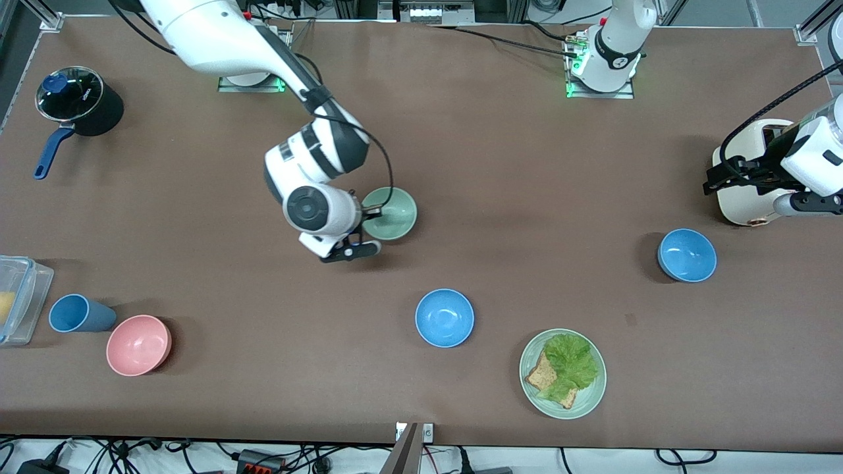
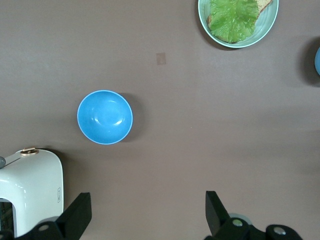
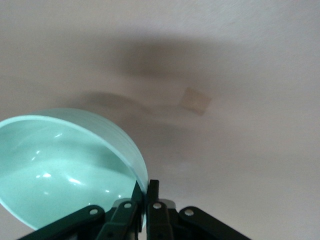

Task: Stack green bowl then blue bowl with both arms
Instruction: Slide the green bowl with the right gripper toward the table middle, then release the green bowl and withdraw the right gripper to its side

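The green bowl [image 1: 393, 212] is in the middle of the table, toward the right arm's end. My right gripper [image 1: 369, 214] is shut on its rim; the right wrist view shows the fingers [image 3: 146, 187] pinching the edge of the tilted green bowl [image 3: 60, 170], which seems to be a little off the table. One blue bowl [image 1: 444, 317] sits nearer the front camera. A second blue bowl [image 1: 687, 255] sits toward the left arm's end and shows in the left wrist view [image 2: 105, 117]. My left gripper [image 1: 714, 179] is open and empty over the toaster; it also shows in the left wrist view [image 2: 145, 215].
A white toaster [image 1: 747, 197] stands at the left arm's end. A pale green plate [image 1: 593, 395] with lettuce and bread is near the front edge. A pink bowl [image 1: 138, 344], blue cup [image 1: 76, 314], plastic container [image 1: 20, 296] and lidded pot [image 1: 79, 99] are at the right arm's end.
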You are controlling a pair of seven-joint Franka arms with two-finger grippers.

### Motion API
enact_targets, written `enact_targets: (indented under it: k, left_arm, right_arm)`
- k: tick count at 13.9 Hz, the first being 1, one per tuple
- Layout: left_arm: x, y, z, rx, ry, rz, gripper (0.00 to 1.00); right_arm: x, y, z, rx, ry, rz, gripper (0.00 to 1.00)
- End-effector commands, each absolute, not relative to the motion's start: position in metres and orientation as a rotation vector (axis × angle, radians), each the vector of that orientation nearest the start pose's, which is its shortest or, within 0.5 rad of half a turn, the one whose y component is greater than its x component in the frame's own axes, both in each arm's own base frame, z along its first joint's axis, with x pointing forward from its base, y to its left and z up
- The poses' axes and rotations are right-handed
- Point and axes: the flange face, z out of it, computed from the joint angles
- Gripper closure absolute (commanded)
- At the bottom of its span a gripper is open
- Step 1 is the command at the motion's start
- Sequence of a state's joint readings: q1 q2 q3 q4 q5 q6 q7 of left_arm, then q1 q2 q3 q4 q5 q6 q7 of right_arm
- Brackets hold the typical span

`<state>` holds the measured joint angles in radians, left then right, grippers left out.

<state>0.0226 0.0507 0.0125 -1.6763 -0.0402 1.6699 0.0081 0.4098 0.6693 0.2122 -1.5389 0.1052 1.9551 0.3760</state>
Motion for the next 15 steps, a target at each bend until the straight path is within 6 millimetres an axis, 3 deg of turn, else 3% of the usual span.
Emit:
enact_targets:
  k: [1,7,8,9,11,15]
  left_arm:
    - [0.570,0.016,0.561,-3.174,-0.045,0.091,0.00]
    - [0.570,0.016,0.561,-3.174,-0.045,0.089,0.00]
    - [0.571,0.016,0.562,-3.174,-0.045,0.087,0.00]
    - [0.571,0.017,0.563,-3.174,-0.047,0.084,0.00]
    - [0.571,0.018,0.563,-3.174,-0.050,0.084,0.00]
    - [0.572,0.018,0.561,-3.174,-0.050,0.089,0.00]
  right_arm:
    - [0.554,0.399,0.240,-3.010,-0.204,0.516,1.00]
    - [0.543,0.425,0.213,-2.998,-0.237,0.457,1.00]
    - [0.544,0.424,0.214,-2.999,-0.227,0.452,0.61]
    - [0.547,0.424,0.222,-3.001,-0.209,0.434,0.01]
    - [0.563,0.418,0.244,-2.999,-0.210,0.380,0.00]
    - [0.586,0.376,0.350,-3.002,-0.149,0.284,0.00]
